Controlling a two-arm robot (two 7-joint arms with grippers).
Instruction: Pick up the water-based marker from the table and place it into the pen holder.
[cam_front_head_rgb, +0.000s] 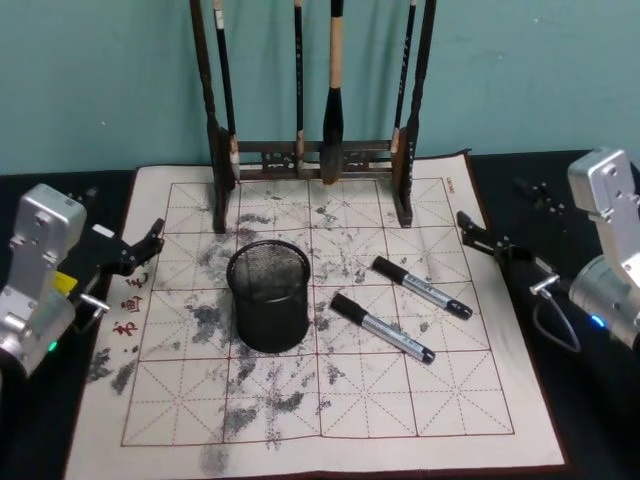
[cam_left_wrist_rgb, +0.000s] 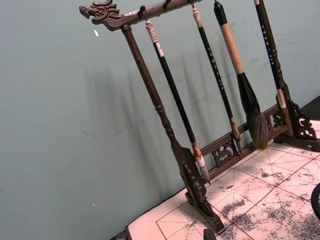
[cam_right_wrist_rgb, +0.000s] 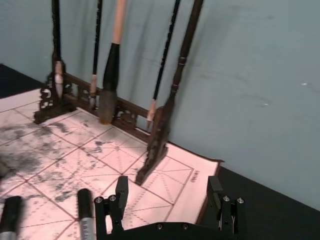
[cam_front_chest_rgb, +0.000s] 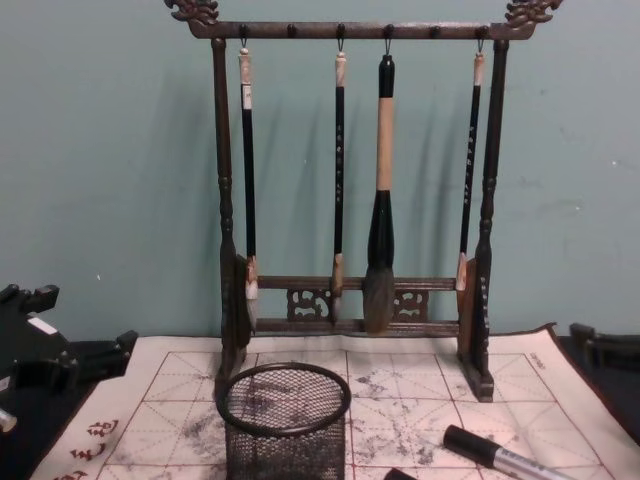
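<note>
On the near part of the table (cam_front_head_rgb: 600, 430), we see the cream mat (cam_front_head_rgb: 330, 430) lying flat, its red grid smudged with ink; just beyond, left of the mat's centre, the pen holder (cam_front_head_rgb: 268, 297) stands upright. To its right lie two markers on the mat; the nearer marker (cam_front_head_rgb: 382, 327) lies near the holder without touching it, and the farther marker (cam_front_head_rgb: 422, 287) lies a little beyond, apart from it and roughly parallel. Each has its long axis on a diagonal, the thick black cap pointing far-left toward the rack and the other end near-right.

The left gripper (cam_front_head_rgb: 122, 212) hovers at the mat's left edge, its fingers spread; the right gripper (cam_right_wrist_rgb: 167, 192) hovers at the mat's right edge, its fingers wide apart around nothing.

At the mat's far side stands the dark wooden brush rack (cam_front_head_rgb: 312, 158) with four brushes hanging, against the teal wall (cam_front_head_rgb: 100, 80).

The head view gives us both markers whole; the chest view catches the capped end of the farther one; the right wrist view catches two black caps. The chest view adds the rack's top bar, which the head view cuts off.
</note>
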